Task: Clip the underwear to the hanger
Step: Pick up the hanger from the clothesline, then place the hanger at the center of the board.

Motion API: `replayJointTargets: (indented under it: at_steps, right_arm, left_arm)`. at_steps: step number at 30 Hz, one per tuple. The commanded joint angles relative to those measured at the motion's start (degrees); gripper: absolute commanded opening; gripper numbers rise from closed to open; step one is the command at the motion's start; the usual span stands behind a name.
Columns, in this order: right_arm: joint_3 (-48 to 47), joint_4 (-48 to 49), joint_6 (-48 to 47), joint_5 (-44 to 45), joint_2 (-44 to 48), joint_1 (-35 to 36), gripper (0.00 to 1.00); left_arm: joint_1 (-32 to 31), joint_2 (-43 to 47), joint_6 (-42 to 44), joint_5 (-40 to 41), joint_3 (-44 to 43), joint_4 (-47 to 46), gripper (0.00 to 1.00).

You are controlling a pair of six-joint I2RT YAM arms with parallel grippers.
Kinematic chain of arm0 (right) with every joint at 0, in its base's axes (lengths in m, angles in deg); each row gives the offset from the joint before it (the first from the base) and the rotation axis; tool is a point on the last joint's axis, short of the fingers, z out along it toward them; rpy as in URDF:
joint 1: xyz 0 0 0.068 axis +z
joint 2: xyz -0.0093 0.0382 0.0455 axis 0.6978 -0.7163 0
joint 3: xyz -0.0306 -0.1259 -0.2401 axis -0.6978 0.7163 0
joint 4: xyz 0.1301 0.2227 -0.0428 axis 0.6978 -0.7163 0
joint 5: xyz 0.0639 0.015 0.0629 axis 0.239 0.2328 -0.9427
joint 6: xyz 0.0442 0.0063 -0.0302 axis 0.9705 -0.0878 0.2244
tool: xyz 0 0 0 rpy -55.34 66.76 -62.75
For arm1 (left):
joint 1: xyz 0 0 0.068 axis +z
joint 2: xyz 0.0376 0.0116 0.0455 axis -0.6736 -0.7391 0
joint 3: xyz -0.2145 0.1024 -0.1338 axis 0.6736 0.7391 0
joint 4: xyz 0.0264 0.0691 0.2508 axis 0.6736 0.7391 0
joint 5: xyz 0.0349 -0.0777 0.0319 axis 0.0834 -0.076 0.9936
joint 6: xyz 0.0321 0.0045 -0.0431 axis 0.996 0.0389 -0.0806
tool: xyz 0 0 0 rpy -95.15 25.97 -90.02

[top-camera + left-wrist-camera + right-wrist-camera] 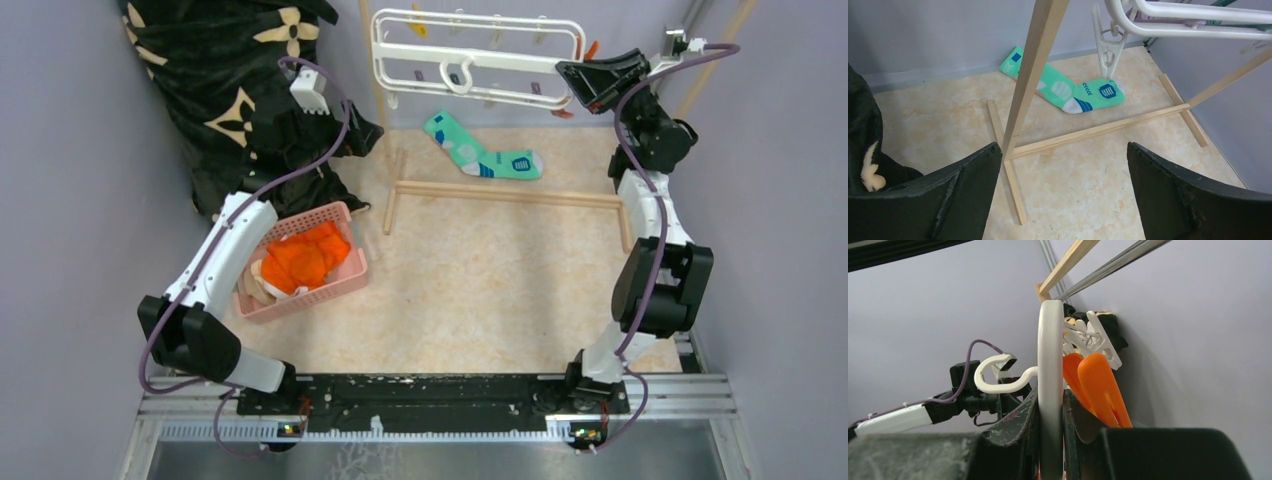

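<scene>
White hanger (377, 45) clamped in raised, outstretched right pincer (580, 85).

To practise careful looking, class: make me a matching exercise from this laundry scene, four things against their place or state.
1 bright orange boxer briefs
2 teal patterned sock
3 white plastic drying hanger
4 left fingers

A wide open, empty
B in the pink plastic basket
C clamped between the right fingers
D lying on the table by the wooden rack

Pairs: 1-B, 2-D, 3-C, 4-A

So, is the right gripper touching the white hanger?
Touching. The right wrist view shows the hanger pinched on both sides, with no gap, by the right gripper.
</scene>
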Motion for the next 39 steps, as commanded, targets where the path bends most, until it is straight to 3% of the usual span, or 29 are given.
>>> replayJointTargets:
  at_steps: [1,6,14,17,23,30,39]
  right_arm:
    - [0.68,2.86,0.96,3.76,4.23,-0.06,0.00]
    - [7.97,-7.98,-2.73,5.01,11.44,-0.04,0.00]
    - [10.92,-48.16,-17.64,11.22,25.69,-0.04,0.00]
    - [12.43,-58.34,-19.10,10.81,29.23,-0.04,0.00]
    - [22.67,-66.42,-18.91,8.18,38.15,-0.04,0.00]
    - [28.93,-78.80,-19.13,7.40,46.24,-0.04,0.00]
    - [41.33,-83.39,-16.31,5.40,53.76,-0.05,0.00]
  left_arm:
    - [0.36,0.11,0.23,-2.49,-1.44,-1.43,1.00]
    - [0.36,1.45,-0.70,-5.84,-1.15,-1.42,1.00]
    - [0.36,9.04,0.27,-3.76,3.81,0.09,1.00]
    - [0.38,12.26,1.82,-0.29,6.47,1.50,1.00]
    - [0.48,15.47,2.70,3.37,10.45,3.08,1.00]
    - [0.60,13.49,-0.41,0.64,12.53,4.59,1.00]
    - [0.59,12.36,-0.33,1.25,14.85,5.11,1.00]
